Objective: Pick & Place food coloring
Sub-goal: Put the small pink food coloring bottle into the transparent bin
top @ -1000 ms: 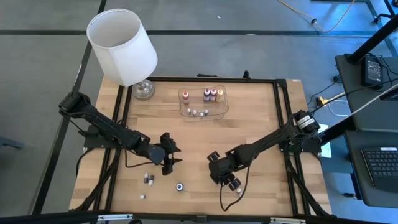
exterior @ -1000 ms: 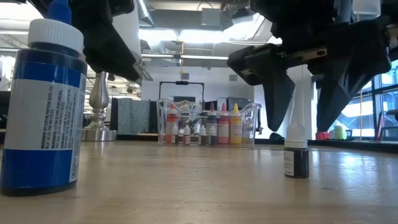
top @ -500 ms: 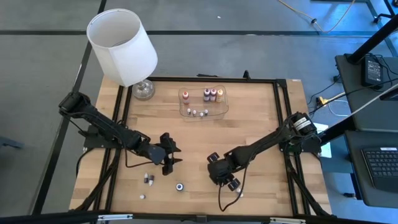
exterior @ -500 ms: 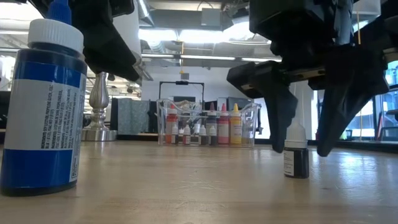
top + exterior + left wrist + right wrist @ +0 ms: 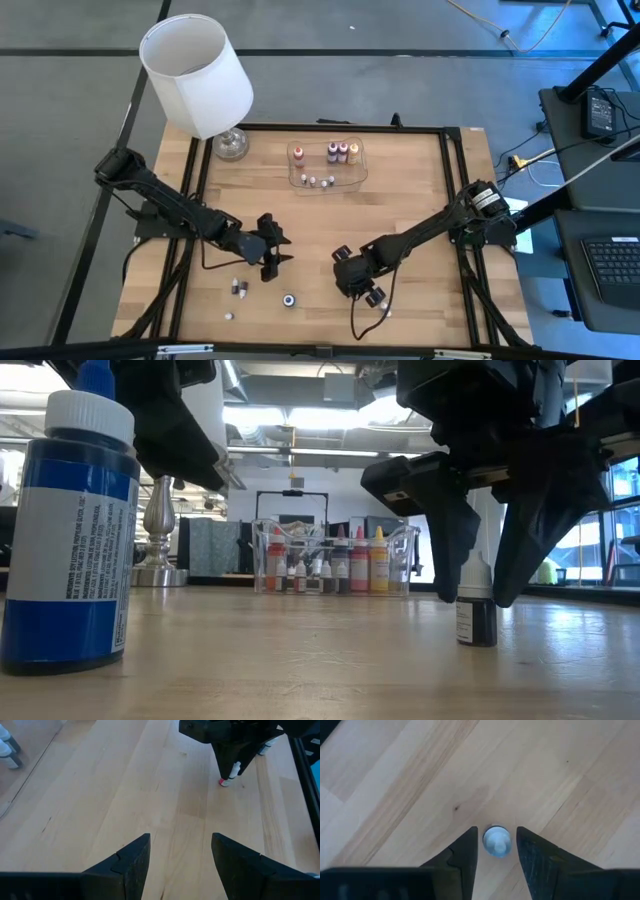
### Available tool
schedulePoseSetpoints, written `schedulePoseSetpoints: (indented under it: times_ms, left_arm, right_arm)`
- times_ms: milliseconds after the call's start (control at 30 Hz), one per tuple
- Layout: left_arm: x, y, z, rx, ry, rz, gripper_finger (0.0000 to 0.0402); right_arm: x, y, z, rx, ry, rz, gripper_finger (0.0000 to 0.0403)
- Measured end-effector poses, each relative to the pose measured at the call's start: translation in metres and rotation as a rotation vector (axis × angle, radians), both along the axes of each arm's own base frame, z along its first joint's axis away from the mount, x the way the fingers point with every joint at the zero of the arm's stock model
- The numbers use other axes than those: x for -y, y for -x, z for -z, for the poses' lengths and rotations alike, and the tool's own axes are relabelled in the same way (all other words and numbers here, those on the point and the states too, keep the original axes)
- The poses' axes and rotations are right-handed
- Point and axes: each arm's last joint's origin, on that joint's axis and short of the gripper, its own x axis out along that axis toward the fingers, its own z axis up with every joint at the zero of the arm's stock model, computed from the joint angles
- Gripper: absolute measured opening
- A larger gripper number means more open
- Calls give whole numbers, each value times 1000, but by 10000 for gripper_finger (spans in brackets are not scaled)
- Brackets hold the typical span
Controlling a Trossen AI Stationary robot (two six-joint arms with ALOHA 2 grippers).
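1. On the wooden table (image 5: pixel 420 190), the white-shaded lamp (image 5: pixel 197 75) is standing at the far left corner; the clear tray (image 5: pixel 327 165) is sitting mid-table at the far edge, holding upright food coloring bottles (image 5: pixel 358 570).
2. The left gripper (image 5: pixel 275 258) is hovering over the middle of the table, fingers spread, gripping nothing.
3. The right gripper (image 5: pixel 478 575) is straddling a small dark bottle (image 5: pixel 476 618) standing upright; fingers just beside its white tip (image 5: pixel 496 841); whether they are touching, I cannot tell.

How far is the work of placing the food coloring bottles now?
Done: several bottles stand in the clear tray. In hand: the right gripper straddles a dark bottle, not visibly gripping it. Left: the blue bottle and small bottles near the open left gripper.
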Motion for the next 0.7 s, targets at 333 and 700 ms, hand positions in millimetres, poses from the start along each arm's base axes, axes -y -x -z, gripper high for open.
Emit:
schedulePoseSetpoints:
  times_ms: [333, 700]
  left_arm:
    - [0, 0, 0, 0, 0, 0, 205]
    - [0, 0, 0, 0, 0, 0, 205]
  right_arm:
    - [-2, -3, -7, 5, -2, 0, 67]
    - [11, -2, -37, -21, 28, -15, 68]
